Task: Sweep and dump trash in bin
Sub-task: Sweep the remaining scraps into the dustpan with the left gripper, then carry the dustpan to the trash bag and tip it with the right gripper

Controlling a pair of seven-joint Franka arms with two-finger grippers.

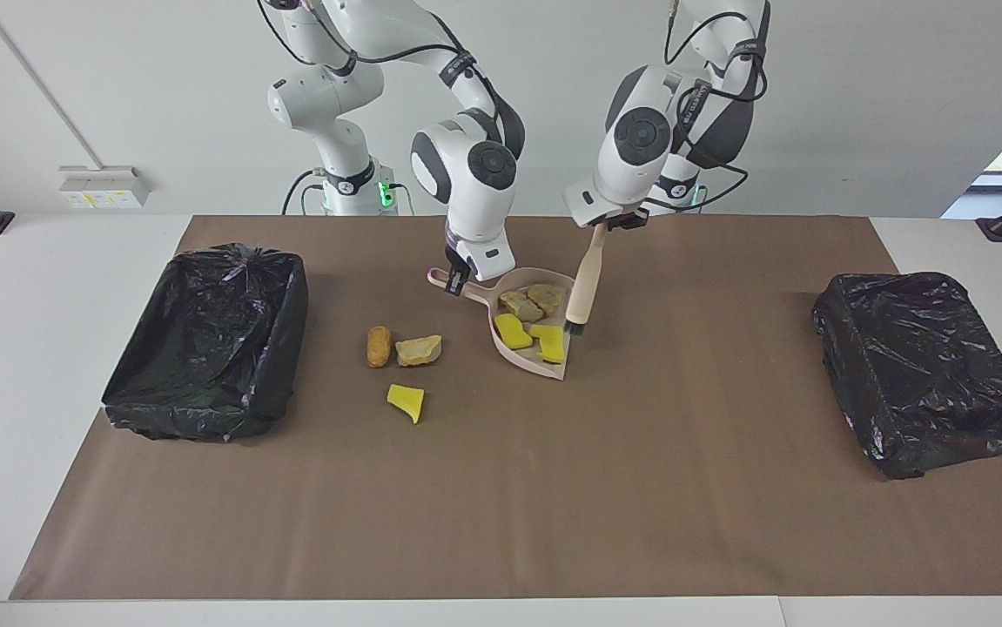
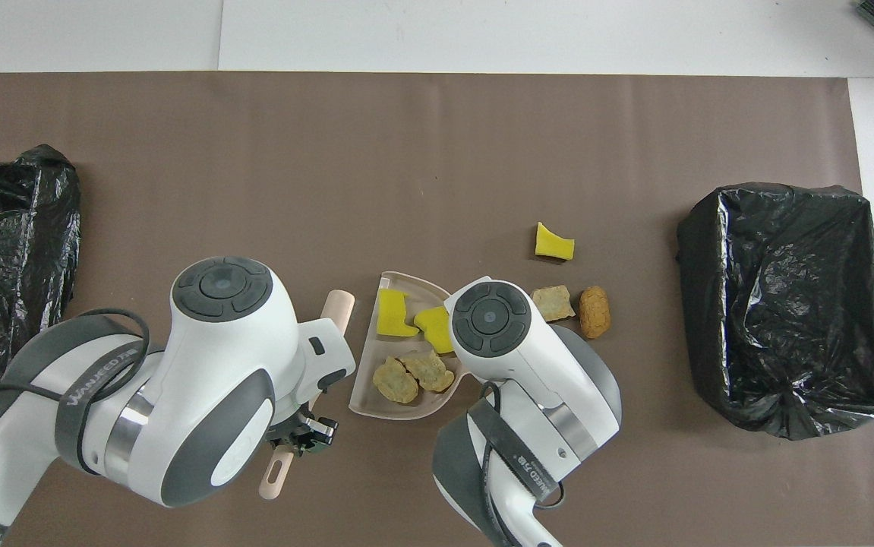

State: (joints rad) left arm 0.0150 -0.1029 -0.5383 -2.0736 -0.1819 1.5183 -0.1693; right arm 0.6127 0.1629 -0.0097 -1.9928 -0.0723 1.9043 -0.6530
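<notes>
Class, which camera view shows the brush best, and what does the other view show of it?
The facing view: the whole brush hangs from the left gripper, bristles beside the dustpan. In the overhead view the left arm covers its middle; only the two ends show.

Four scraps [image 1: 532, 320] sit in the dustpan [image 1: 525, 357] mid-table, brush [image 1: 585, 282] just beside it. Three more scraps [image 1: 403, 366] lie between dustpan and open bin [image 1: 209, 344]. Another bag-covered bin [image 1: 917, 366] sits at the left arm's end.
</notes>
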